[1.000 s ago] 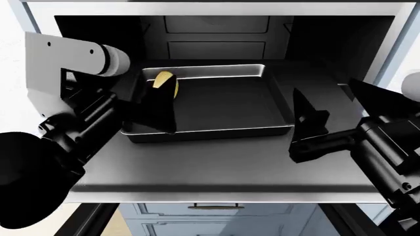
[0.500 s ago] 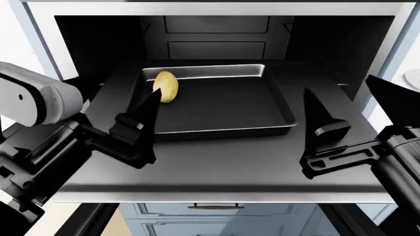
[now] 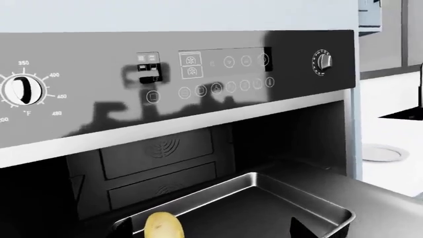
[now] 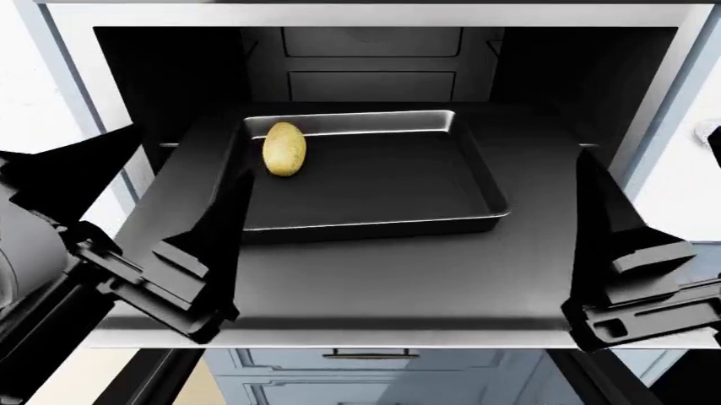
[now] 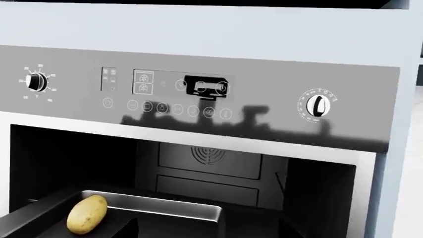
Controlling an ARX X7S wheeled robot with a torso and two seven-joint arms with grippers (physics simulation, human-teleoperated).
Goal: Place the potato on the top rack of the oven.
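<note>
The potato (image 4: 284, 149) lies in the back left corner of a dark baking tray (image 4: 451, 221). The tray sits on the top rack (image 4: 372, 287), which is pulled out of the open oven (image 4: 372, 67). My left gripper (image 4: 152, 202) is open and empty at the rack's front left, apart from the potato. My right gripper (image 4: 664, 207) is open and empty at the rack's front right. The left wrist view shows the potato (image 3: 163, 227) between and beyond the open fingertips (image 3: 300, 229). The right wrist view shows the potato (image 5: 86, 214) off to one side.
The oven's control panel (image 3: 211, 74) with knobs (image 5: 317, 105) sits above the cavity. A white plate (image 3: 380, 151) lies on the counter to the oven's right. A drawer front (image 4: 360, 359) shows below the rack. Light cabinet frames flank the oven.
My left gripper has let go of the potato and pulled back toward the rack's front. My right gripper has also pulled back. The potato stays in the tray.
</note>
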